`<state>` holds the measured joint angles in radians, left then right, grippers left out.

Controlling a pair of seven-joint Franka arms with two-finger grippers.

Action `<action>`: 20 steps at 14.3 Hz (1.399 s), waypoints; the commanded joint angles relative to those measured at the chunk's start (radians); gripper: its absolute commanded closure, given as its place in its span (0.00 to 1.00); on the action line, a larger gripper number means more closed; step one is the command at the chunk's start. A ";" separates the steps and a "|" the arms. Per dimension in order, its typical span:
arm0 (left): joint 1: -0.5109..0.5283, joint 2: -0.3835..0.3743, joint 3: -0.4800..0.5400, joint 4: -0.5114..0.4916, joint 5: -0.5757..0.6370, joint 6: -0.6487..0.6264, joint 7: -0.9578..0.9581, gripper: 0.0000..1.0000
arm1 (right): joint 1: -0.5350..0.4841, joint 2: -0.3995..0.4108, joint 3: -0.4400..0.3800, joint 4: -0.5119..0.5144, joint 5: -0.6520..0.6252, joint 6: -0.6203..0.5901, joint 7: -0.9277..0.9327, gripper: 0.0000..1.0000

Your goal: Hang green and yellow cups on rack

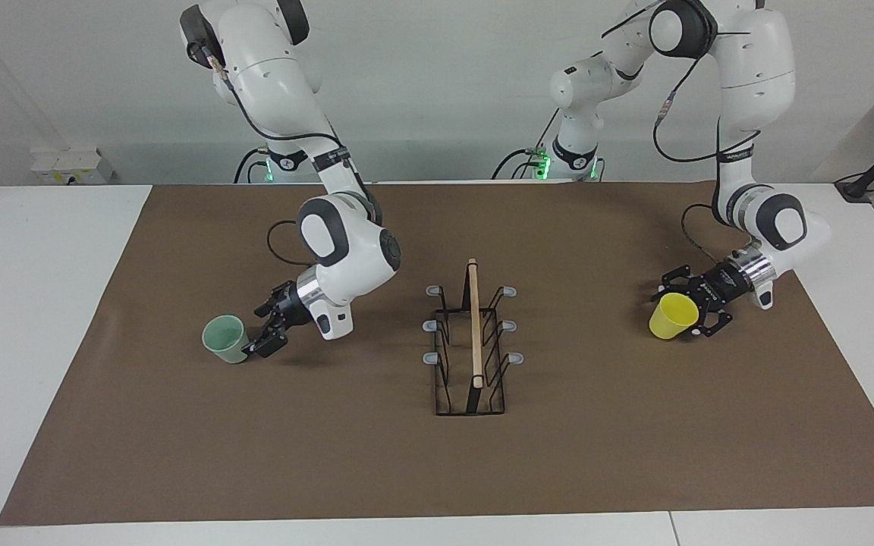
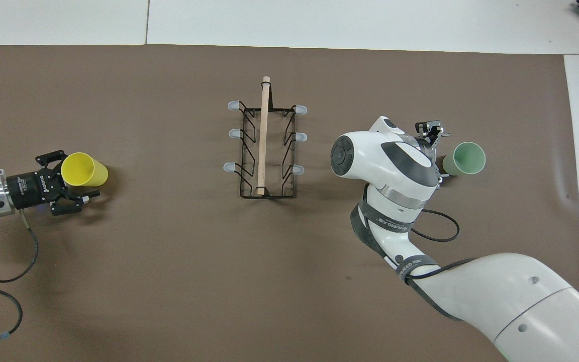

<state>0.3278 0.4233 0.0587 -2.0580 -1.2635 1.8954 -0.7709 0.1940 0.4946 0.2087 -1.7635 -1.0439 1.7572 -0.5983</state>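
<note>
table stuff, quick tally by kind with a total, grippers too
cups: 2, green cup and yellow cup
rack: 1
grippers: 2, left gripper and right gripper, both open
total: 5

rack (image 1: 472, 341) mid-surface (image 1: 376, 470), one cup (image 1: 225, 339) toward right arm's end with right gripper (image 1: 265, 327) just beside it, other cup (image 1: 672, 315) toward left arm's end between left gripper's (image 1: 689, 309) fingers (image 1: 670, 278)
</note>
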 commanded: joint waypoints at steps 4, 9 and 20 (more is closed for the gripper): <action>-0.016 -0.049 0.004 -0.073 -0.114 0.036 0.042 0.09 | -0.025 -0.007 0.000 -0.082 -0.045 0.102 -0.005 0.00; -0.006 -0.102 0.009 -0.057 -0.111 0.013 0.070 1.00 | -0.060 -0.013 -0.002 -0.128 -0.076 0.154 0.017 0.00; -0.258 -0.412 0.007 0.024 0.385 0.149 -0.044 1.00 | -0.130 -0.033 -0.002 -0.212 -0.188 0.217 0.046 0.00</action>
<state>0.1473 0.0279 0.0571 -2.0619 -0.9843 2.0090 -0.7870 0.0913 0.4937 0.1991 -1.9300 -1.1876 1.9359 -0.5729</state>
